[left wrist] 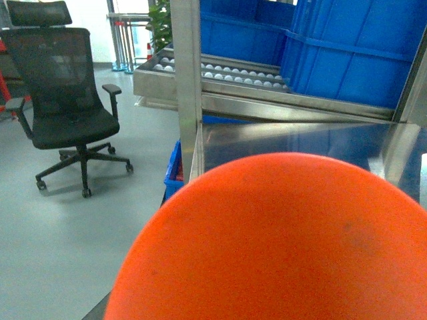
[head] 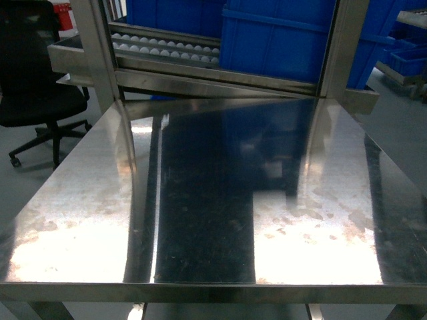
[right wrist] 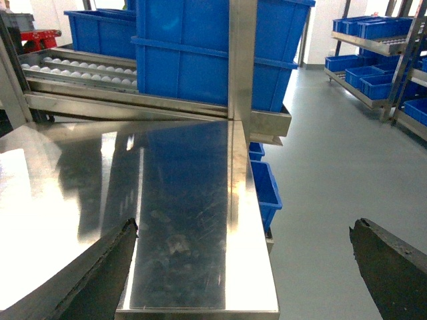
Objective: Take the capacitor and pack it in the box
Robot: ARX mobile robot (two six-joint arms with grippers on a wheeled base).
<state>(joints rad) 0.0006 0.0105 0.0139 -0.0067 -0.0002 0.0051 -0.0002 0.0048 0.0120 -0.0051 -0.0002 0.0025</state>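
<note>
A: We are looking down on a steel bench [head: 213, 220] from the head view, and its top is throwing back glare and blue reflections. The box is not showing in any view.

B: Agreed. Behind the bench we are seeing big blue bins [head: 280, 40] sitting on a roller rack [head: 163, 48], with an upright steel post [head: 93, 47] at the left corner.

A: An office chair [left wrist: 67, 107] is standing on the grey floor, well apart from the bench on the left.

B: From the right wrist we are seeing the right gripper [right wrist: 243, 267] with its dark fingers [right wrist: 100, 273] spread wide, one over the bench edge and the other over the floor.

A: The left wrist view is mostly filling with a rounded orange shape [left wrist: 280, 247] (too close and blurred to name), held in the left gripper.

B: More blue bins [right wrist: 263, 187] are sitting low beside the bench on the right.
</note>
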